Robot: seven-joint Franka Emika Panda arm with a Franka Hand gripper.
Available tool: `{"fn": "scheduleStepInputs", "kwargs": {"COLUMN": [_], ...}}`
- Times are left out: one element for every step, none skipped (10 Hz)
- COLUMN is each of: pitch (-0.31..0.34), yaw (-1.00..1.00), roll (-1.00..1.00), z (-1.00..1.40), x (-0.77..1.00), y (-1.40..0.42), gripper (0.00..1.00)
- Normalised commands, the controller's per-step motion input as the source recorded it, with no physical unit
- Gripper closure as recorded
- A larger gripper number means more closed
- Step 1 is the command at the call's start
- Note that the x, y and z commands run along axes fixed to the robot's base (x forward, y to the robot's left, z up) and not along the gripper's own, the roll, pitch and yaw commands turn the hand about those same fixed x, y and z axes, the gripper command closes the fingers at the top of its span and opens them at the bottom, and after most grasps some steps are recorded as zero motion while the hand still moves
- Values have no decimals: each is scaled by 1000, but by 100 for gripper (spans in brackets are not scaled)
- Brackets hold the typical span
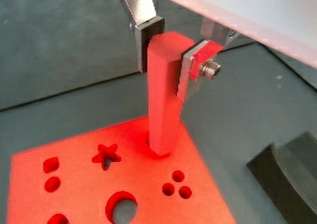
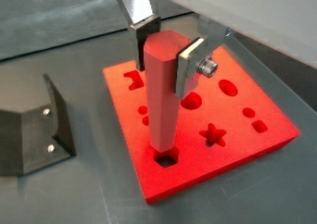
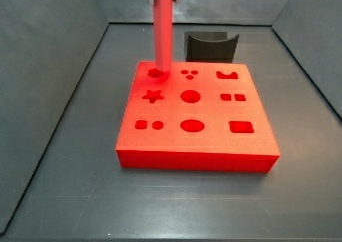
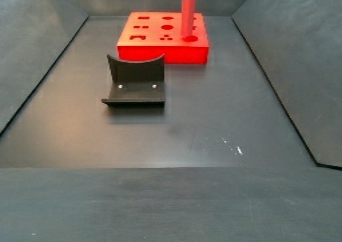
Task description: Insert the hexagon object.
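Note:
The hexagon object [image 1: 165,98], a long red-pink peg, stands upright between the fingers of my gripper [image 1: 171,54]. The gripper [image 2: 168,47] is shut on the peg's upper end in both wrist views. The peg's lower end is just above and beside a hole near a corner of the flat red board [image 2: 247,135], which has several shaped holes. In both side views the peg [image 3: 160,26] [image 4: 190,11] rises above the board [image 3: 214,146] [image 4: 147,31] out of the picture, and the gripper itself is out of view in one, with only its fingertips showing in the other.
The dark fixture [image 4: 134,81] stands on the grey floor beside the board; it also shows in a wrist view [image 2: 31,126] and a side view [image 3: 210,46]. Dark sloping walls enclose the floor.

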Motion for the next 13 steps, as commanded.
{"fn": "scheduleStepInputs", "kwargs": {"pitch": [-104, -101, -80, -86, -97, -14, 0, -34, -27, -29, -31, -36, -26], "yaw": [0, -6, -31, -29, 17, 123, 114, 71, 63, 54, 77, 83, 77], "roll": [0, 0, 0, 0, 0, 0, 0, 0, 0, 0, 0, 0, 0], "z": [0, 0, 0, -46, -106, -23, -20, -106, -89, -83, -63, -69, -66], "x": [-274, -343, -357, -286, -9, 194, 174, 0, 0, 94, 137, 89, 117], "y": [0, 0, 0, 6, 0, 0, 0, 0, 0, -6, -20, 0, 0], "gripper": [100, 100, 100, 100, 100, 100, 100, 100, 100, 100, 100, 100, 100]}}
